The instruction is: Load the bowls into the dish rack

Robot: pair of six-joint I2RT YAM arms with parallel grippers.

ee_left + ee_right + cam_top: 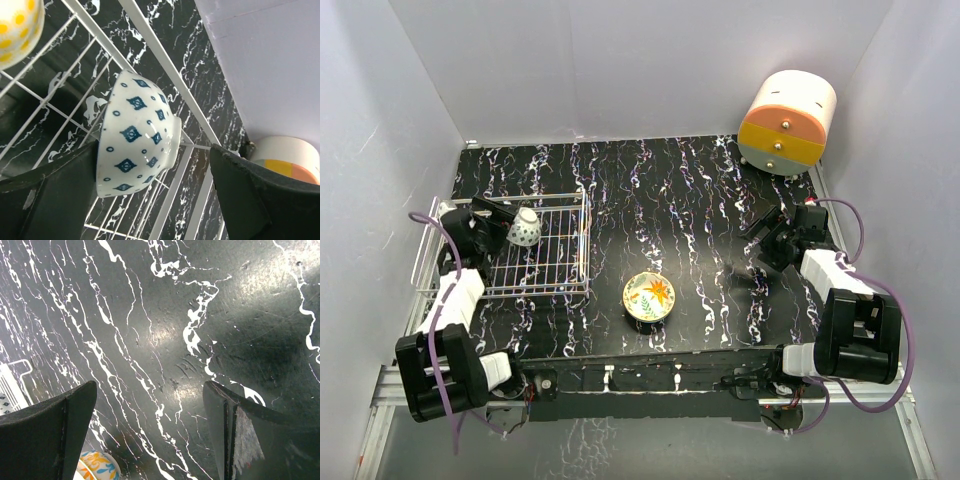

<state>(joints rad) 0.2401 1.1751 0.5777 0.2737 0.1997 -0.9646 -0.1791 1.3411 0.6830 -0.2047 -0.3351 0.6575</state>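
The dish rack (545, 262) is a low white wire basket at the table's left. A blue-white bowl (525, 228) lies tipped on its side near the middle of the rack's far side. My left gripper (501, 214) is right beside it. In the left wrist view this bowl (137, 135) rests on the rack wires (165, 55), between the spread fingers of my open left gripper (154, 147), close to the left finger and well apart from the right one. A cream-yellow bowl (17, 27) shows at the top left. A flowered bowl (649, 297) stands upright on the table. My right gripper (770, 235) hovers open and empty.
An orange-and-cream round drawer unit (787, 122) stands at the back right corner. Grey walls close in the table on three sides. In the right wrist view, black marbled table (165, 315) lies under the open right gripper (150, 390), with the flowered bowl (95, 465) at the lower edge.
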